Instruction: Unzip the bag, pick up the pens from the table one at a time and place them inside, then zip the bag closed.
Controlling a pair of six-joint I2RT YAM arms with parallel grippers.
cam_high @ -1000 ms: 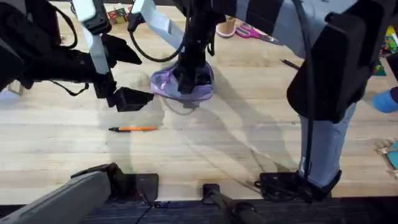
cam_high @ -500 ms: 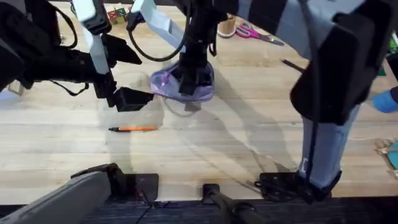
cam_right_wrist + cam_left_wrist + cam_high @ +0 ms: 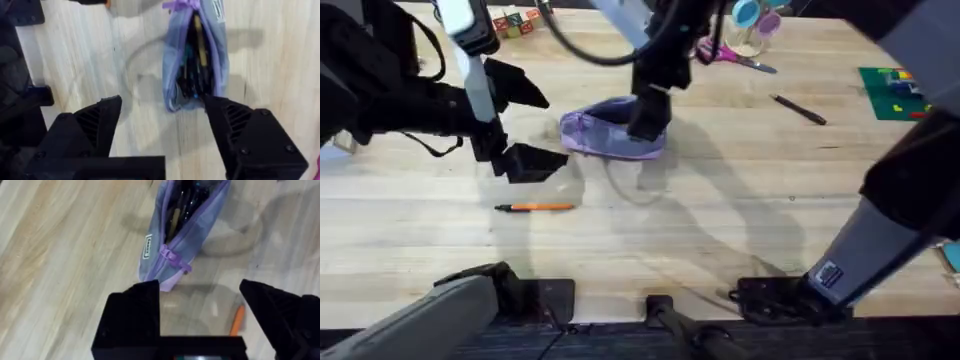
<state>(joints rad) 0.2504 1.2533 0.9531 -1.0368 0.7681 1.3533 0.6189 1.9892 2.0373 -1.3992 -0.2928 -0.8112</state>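
A: Where is the bag [image 3: 612, 133] sitting?

B: On the worktop [image 3: 720, 210], toward its far middle. Its zip is open; the right wrist view shows dark and coloured items packed inside the bag [image 3: 196, 55], and the left wrist view shows the purple zip pull hanging at the near end of the bag [image 3: 182, 235].

A: And the end effectors?

B: The right end effector [image 3: 648, 118] hovers at the bag's right end, its black fingers [image 3: 250, 135] spread wide and clamped on nothing. The left end effector [image 3: 520, 125] is just beside the bag's left end, fingers [image 3: 132, 310] also well apart and empty.

A: The pens?

B: The orange pen [image 3: 535, 207] lies flat on the worktop, nearer the arm bases than the bag and to its left. The black pen [image 3: 798, 109] lies well to the bag's right. Pink-handled scissors [image 3: 730, 57] lie beyond the bag, to its right.
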